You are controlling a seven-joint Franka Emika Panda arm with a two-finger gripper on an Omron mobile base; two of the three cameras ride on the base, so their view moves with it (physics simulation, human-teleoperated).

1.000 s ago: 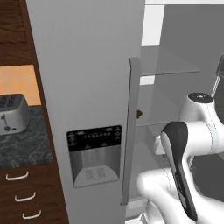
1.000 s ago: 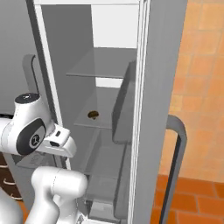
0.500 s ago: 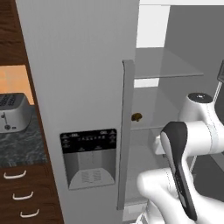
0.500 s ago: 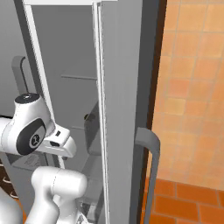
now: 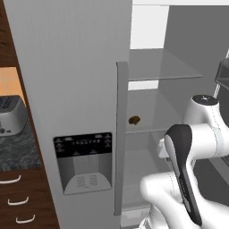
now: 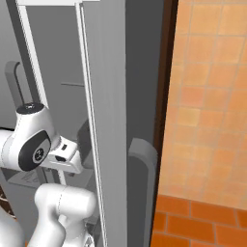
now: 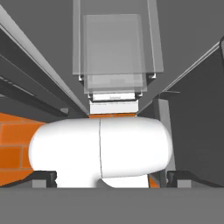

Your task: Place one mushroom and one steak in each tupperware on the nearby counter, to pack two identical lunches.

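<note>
A small brown mushroom [image 5: 133,120] lies on a middle glass shelf inside the open fridge [image 5: 156,107]. My arm is folded low in front of that open compartment, below and to the right of the mushroom. In the hand view my gripper [image 7: 112,178] stands open, its dark fingertips [image 7: 44,176] far apart at the bottom corners with nothing held between them. It looks along stacked glass shelves [image 7: 113,48]. A strip of the dark speckled counter [image 5: 15,152] shows at the far left. The steak and the tupperware are out of view.
The closed fridge door with its dispenser panel [image 5: 82,161] stands left of the opening. The open door's edge and handle [image 6: 142,193] stand close to my arm, hiding the fridge interior. A silver toaster [image 5: 10,115] sits on the counter above brown drawers [image 5: 20,201]. Orange tiled wall [image 6: 212,96] lies to the right.
The whole picture has shifted, so the base has moved. The fridge has slid left in the left base view. In the right base view the door's edge now covers the shelves and the mushroom.
</note>
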